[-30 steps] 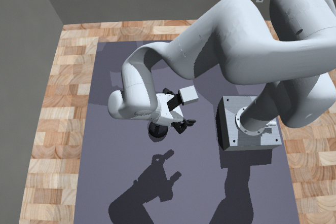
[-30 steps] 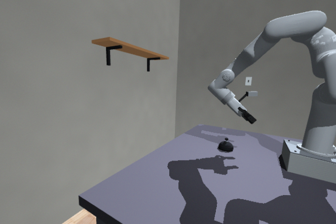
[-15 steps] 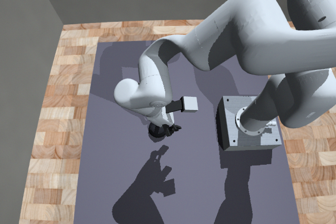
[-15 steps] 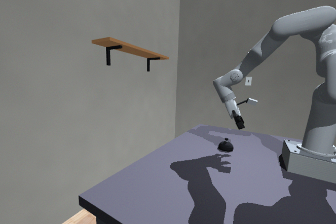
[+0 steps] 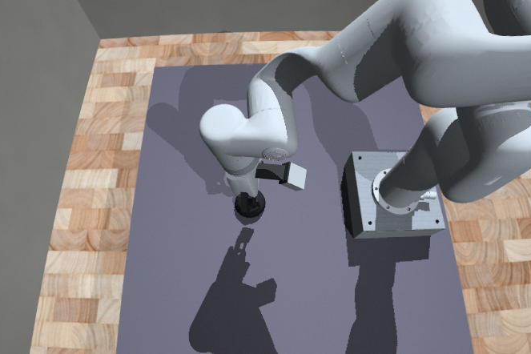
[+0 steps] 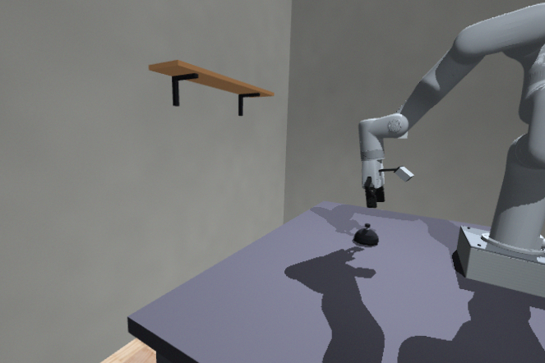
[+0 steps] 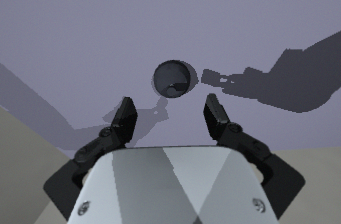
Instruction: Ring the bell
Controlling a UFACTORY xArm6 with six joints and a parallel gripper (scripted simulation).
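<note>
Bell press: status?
Hand open, empty, pointing down above bell, not touching. Bell upright on table, button unpressed. Nothing in between.

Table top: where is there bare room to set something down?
Bare mat lies between the bell and the near table edge, and left of the bell. It is crowded around the base block and under the open gripper.
</note>
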